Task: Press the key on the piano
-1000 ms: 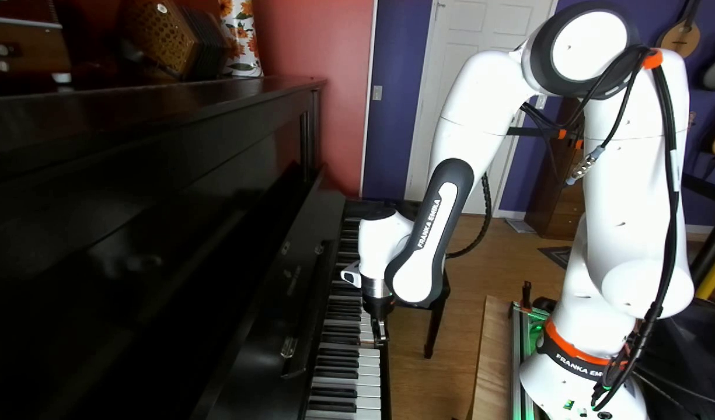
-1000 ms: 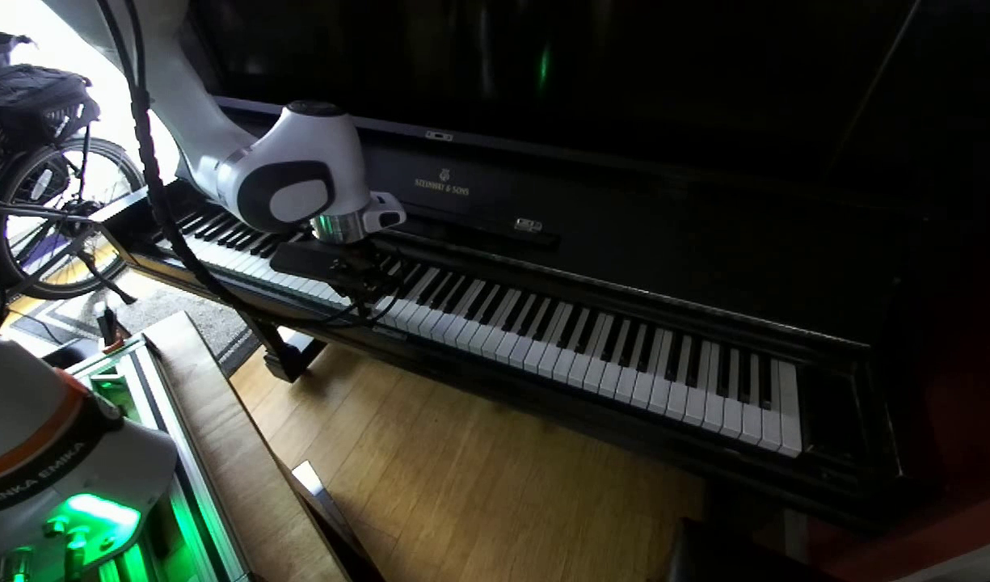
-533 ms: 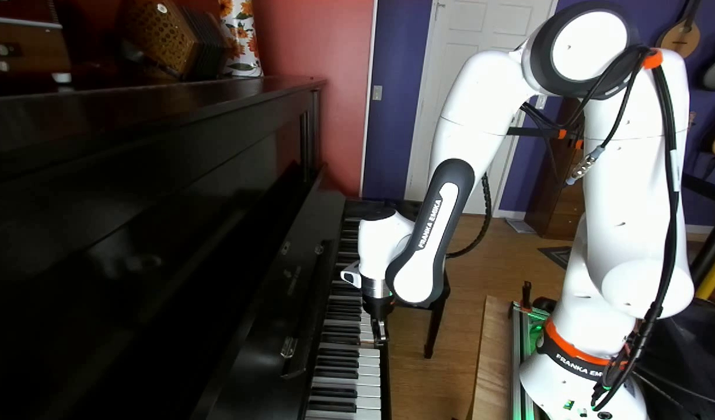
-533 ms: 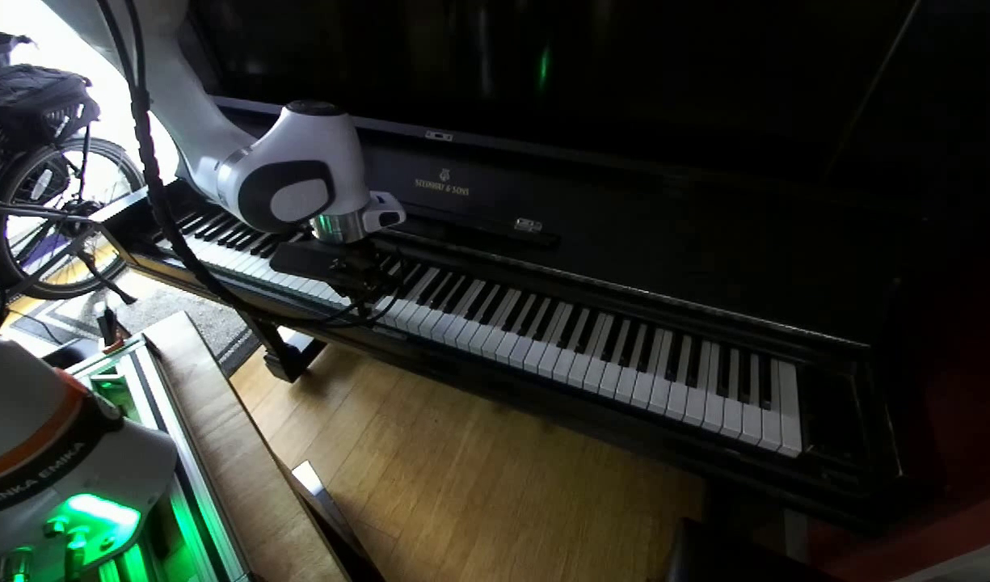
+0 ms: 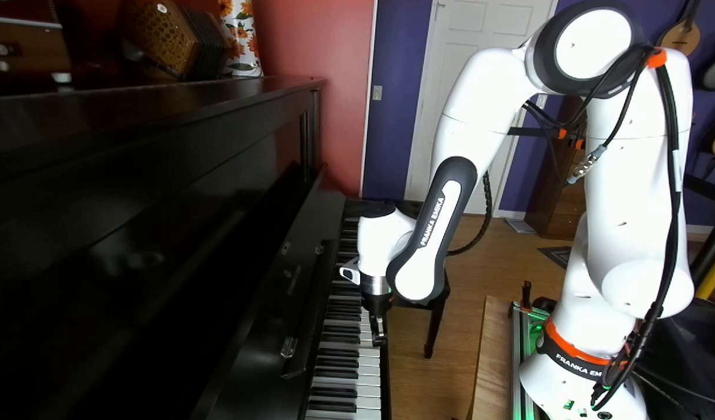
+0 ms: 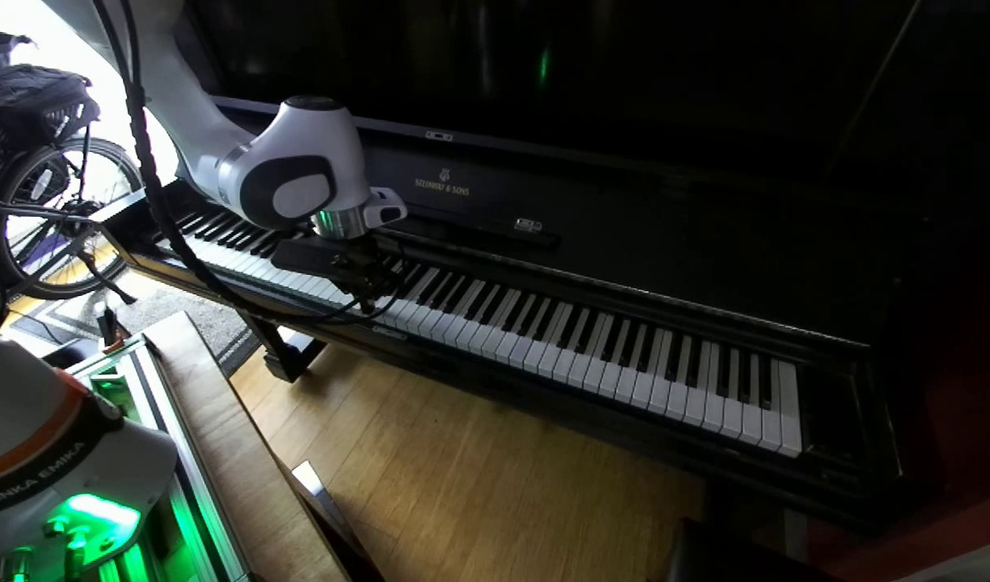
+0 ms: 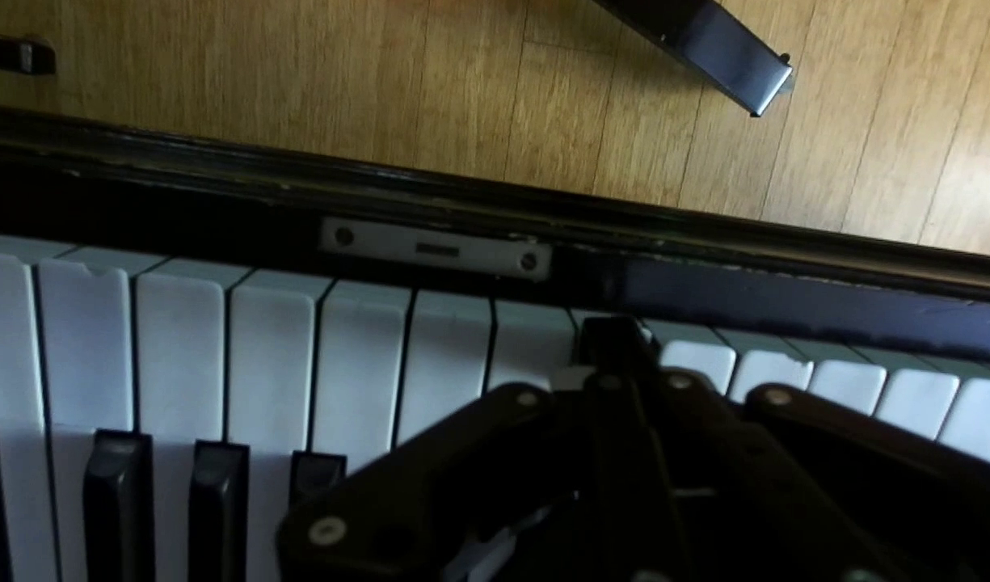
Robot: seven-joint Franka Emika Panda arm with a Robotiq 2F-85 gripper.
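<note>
The glossy black piano (image 5: 159,181) fills the left of an exterior view; in an exterior view the piano (image 6: 664,218) stands across the back. Its row of white and black keys (image 6: 527,331) shows in both exterior views; in the wrist view white keys (image 7: 365,356) lie on both sides of my fingers. My gripper (image 7: 616,343) is shut and empty, fingertips together over the front end of one white key, which they mostly hide. The gripper shows pointing down at the keys in both exterior views (image 5: 379,338) (image 6: 367,305). I cannot tell whether the tips touch the key.
The piano's front rail (image 7: 785,299) runs just beyond the key ends. A black bench (image 5: 436,315) stands behind the arm. The wooden table edge (image 5: 488,361) is beside the robot base. A cable (image 6: 220,291) hangs along the arm. A bicycle (image 6: 58,202) stands at far left.
The gripper and forearm have risen slightly in the last half second, and the tips sit a little higher over the keys. Before that the arm barely moved. The gripper stays shut.
</note>
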